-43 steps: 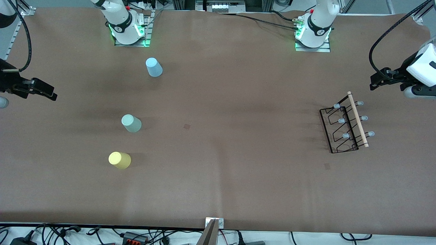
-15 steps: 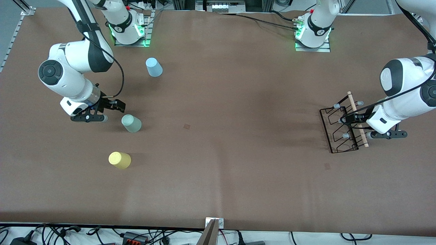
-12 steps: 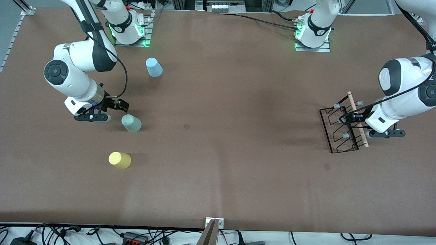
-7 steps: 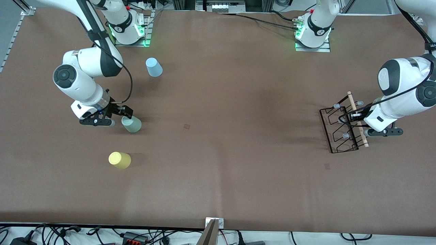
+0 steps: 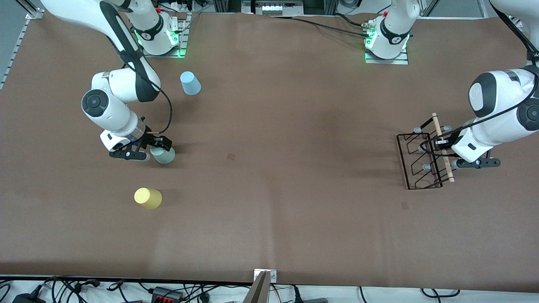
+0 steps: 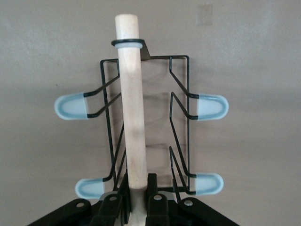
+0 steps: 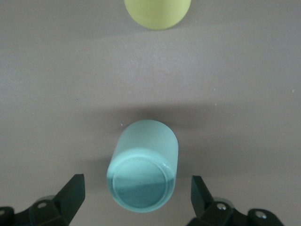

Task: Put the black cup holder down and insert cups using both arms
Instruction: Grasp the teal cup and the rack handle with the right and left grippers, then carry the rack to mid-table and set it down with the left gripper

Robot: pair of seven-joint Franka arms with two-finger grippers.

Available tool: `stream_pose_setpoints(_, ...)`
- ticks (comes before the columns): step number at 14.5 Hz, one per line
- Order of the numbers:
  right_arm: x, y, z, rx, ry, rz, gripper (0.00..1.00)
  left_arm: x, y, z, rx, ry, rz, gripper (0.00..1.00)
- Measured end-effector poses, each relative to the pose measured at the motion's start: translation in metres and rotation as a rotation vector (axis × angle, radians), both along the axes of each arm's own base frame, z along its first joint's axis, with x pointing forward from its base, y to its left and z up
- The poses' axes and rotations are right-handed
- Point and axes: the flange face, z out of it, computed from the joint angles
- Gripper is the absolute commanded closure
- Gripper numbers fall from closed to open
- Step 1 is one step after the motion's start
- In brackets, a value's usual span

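- Rack first: the black cup holder [image 5: 423,158] stands on the brown table [image 5: 286,126] at the left arm's end, well apart from all three cups.
- Its light wooden rod handle [image 6: 132,113] runs along the top of the wire frame, and pale grey-tipped pegs [image 6: 70,106] stick out to both sides.
- Left gripper [image 5: 442,147] is clamped on the wooden rod handle near its middle; in the left wrist view the black fingers [image 6: 153,197] press the rod from both sides.
- Pale green cup [image 5: 162,154] stands upside down on the table, far from the black cup holder, toward the right arm's end.
- Right gripper [image 5: 153,147] is down at the pale green cup with its jaws spread wide, one finger on each side of the cup and clear gaps between; it grips nothing.
- Yellow cup [image 5: 147,198] stands nearer to the front camera than the pale green cup, also upside down.
- Light blue cup [image 5: 190,83] stands farther from the front camera than the pale green cup, close to the right arm's base.
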Motion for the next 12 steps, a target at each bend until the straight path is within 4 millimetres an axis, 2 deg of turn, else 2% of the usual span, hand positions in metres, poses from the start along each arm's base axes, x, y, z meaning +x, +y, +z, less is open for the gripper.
stream_pose_setpoints(1,-0.003,0.000,-0.004,-0.001,0.008,0.000,0.00,0.002,-0.002,0.010,0.000,0.002,-0.004,0.99)
stream_pose_setpoints(3,-0.008,-0.001,-0.009,-0.003,0.021,-0.001,0.00,0.011,-0.018,0.044,-0.005,0.012,-0.031,0.99)
stream_pose_setpoints(5,-0.009,-0.001,-0.011,-0.004,0.022,-0.001,0.00,0.018,-0.052,0.081,-0.016,0.034,-0.088,0.99)
stream_pose_setpoints(6,-0.009,-0.002,-0.011,-0.003,0.018,-0.001,0.00,0.018,-0.080,0.096,-0.025,0.058,-0.127,0.99)
stream_pose_setpoints(8,-0.007,-0.002,-0.010,-0.001,0.003,-0.003,0.00,0.011,-0.152,0.111,-0.034,0.087,-0.197,0.99)
stream_pose_setpoints(10,-0.006,-0.002,-0.010,0.002,-0.012,-0.005,0.00,-0.004,-0.226,0.113,-0.038,0.090,-0.247,0.99)
stream_pose_setpoints(12,-0.005,-0.002,-0.012,0.003,-0.016,-0.007,0.00,-0.020,-0.291,0.105,-0.043,0.105,-0.268,0.99)
